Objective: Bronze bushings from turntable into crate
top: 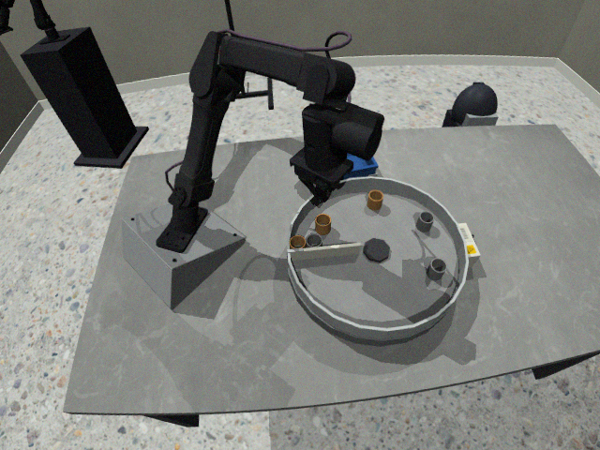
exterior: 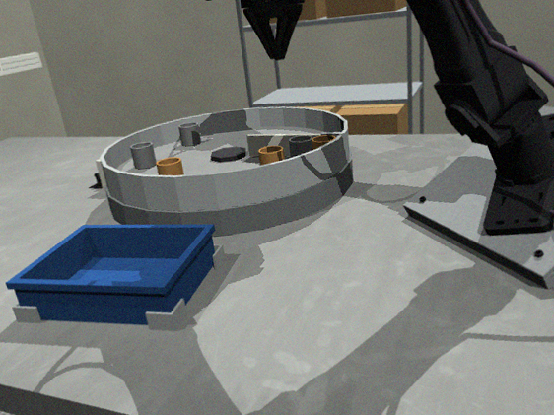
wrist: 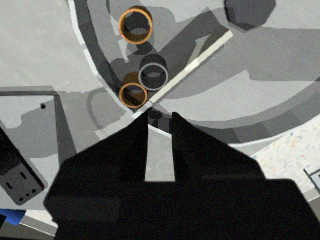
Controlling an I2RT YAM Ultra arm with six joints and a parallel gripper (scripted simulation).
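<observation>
Grey worktop (top: 508,203), marbled surface, standing on speckled floor (top: 58,232). Landmark: round turntable (top: 378,325), grey with white rim, resting near worktop middle.

Blue crate (exterior: 114,288) on worktop beside turntable, on far side in top view, mostly hidden there behind arm; sits between small grey corner blocks (exterior: 169,316). Crate near turntable, not touching.

Grey wedge-shaped pedestal (top: 145,256) on worktop left of turntable in top view, apart from it; arm foot bolted on top.

Small white box (top: 469,241) with yellow label touching turntable rim, right side in top view.
</observation>
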